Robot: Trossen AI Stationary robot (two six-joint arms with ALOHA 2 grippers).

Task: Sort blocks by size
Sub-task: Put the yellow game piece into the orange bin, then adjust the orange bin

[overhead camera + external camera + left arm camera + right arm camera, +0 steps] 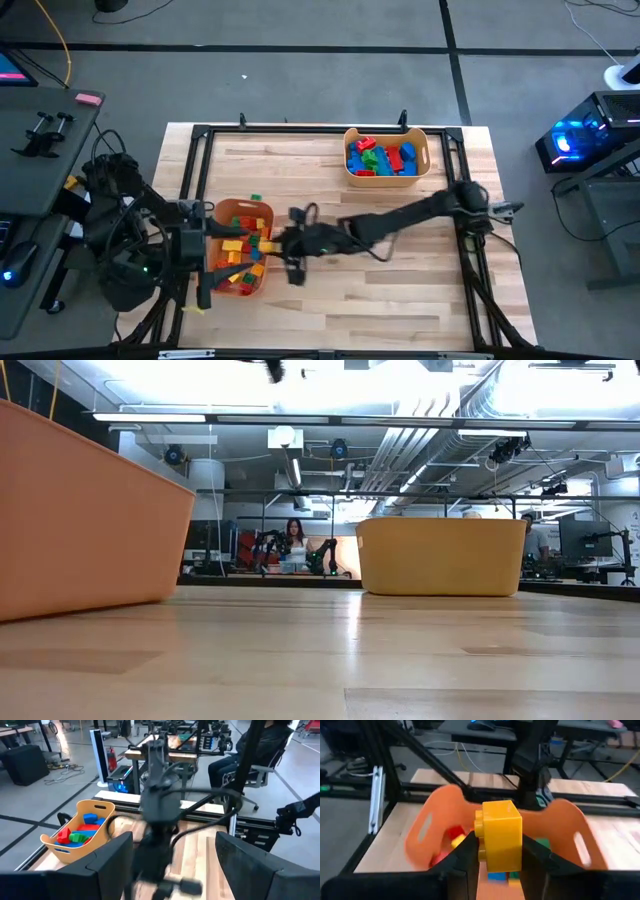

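Right claw (pixel 499 851) is clamped on a yellow brick (pixel 501 842), held up beside the near orange bin (pixel 222 212) at the surface's left edge; looks about to be dropped onto the mixed pile there, kept high to clear the rim. That bin holds mostly small yellow, orange, red and green blocks (pixel 243 258). The far bin (pixel 424 146) at the back edge holds larger red, blue and green blocks (pixel 381 158), probably not the brick's destination, since it looks like one of the smaller ones. Left claw (pixel 203 292) waits over the near bin's left rim, jaws spread, nothing in them. The way to the far bin is bare wood; the left arm sits close and could crowd the drop.
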